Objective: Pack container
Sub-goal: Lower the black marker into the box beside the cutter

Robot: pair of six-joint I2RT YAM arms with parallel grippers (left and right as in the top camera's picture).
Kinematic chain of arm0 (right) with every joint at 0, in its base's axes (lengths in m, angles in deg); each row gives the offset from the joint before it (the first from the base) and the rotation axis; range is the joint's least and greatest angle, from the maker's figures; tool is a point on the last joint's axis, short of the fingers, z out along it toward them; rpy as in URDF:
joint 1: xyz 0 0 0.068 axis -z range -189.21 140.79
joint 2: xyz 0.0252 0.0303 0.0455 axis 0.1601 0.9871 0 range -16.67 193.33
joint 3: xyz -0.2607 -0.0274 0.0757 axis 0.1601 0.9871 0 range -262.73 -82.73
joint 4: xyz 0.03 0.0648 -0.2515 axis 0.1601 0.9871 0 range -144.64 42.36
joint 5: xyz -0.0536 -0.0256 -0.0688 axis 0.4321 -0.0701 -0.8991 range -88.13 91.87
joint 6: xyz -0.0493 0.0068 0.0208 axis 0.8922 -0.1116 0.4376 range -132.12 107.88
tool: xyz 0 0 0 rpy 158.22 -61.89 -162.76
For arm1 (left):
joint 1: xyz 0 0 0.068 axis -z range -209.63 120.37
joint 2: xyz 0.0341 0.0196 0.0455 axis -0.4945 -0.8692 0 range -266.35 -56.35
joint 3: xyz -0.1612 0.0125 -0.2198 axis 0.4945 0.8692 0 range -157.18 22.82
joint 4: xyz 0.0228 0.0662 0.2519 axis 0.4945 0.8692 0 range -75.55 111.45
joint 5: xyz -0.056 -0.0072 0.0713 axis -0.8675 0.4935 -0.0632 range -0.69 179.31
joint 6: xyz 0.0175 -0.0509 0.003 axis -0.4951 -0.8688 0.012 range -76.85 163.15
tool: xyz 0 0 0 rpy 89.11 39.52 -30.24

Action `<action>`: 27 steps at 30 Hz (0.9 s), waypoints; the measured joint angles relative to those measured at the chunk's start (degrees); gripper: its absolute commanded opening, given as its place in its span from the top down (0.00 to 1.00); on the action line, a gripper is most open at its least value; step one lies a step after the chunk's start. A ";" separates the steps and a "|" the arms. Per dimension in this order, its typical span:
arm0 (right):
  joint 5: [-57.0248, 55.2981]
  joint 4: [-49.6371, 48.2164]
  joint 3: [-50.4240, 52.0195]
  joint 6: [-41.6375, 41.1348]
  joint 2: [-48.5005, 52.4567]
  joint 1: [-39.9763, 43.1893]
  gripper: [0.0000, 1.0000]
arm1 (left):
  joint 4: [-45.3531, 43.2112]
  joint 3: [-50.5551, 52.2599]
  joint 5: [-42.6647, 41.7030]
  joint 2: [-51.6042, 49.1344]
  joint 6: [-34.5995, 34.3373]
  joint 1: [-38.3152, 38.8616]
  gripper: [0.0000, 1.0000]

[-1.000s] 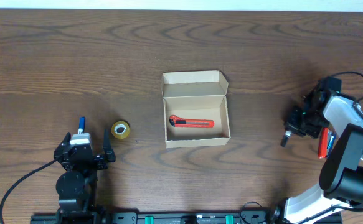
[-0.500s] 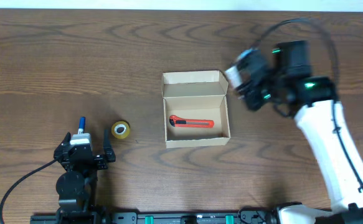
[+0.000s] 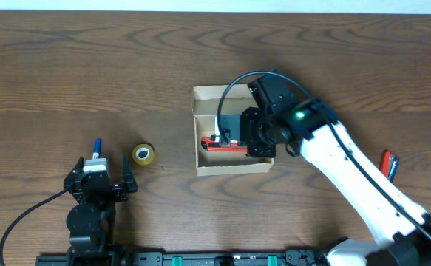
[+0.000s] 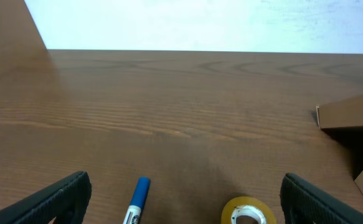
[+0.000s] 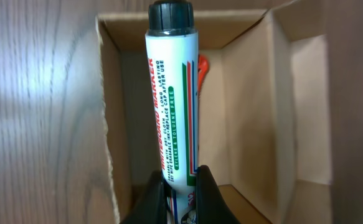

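The container, a tan cardboard box (image 3: 233,166) with its flap lid open at the back, sits mid-table. An orange utility knife (image 3: 226,148) lies inside it. My right gripper (image 3: 235,135) hovers over the box, shut on a white whiteboard marker (image 5: 170,93) with a black cap. In the right wrist view the right gripper (image 5: 181,182) holds the marker over the box interior (image 5: 256,93), with the knife (image 5: 202,65) showing behind it. My left gripper (image 3: 101,185) rests open and empty at the front left.
A yellow tape roll (image 3: 143,154) and a blue-capped marker (image 3: 95,148) lie near the left gripper; both show in the left wrist view, the tape roll (image 4: 248,212) and the marker (image 4: 137,200). Red and blue pens (image 3: 387,164) lie at the far right.
My right arm has swung from the far right of the table, past the box's back right corner, to over the box, carrying the marker. The left arm has not moved.
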 measured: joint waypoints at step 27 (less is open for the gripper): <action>-2.89 -1.68 0.00 4.42 23.12 0.90 0.70 | 0.00 0.00 0.00 0.00 -0.02 0.00 0.04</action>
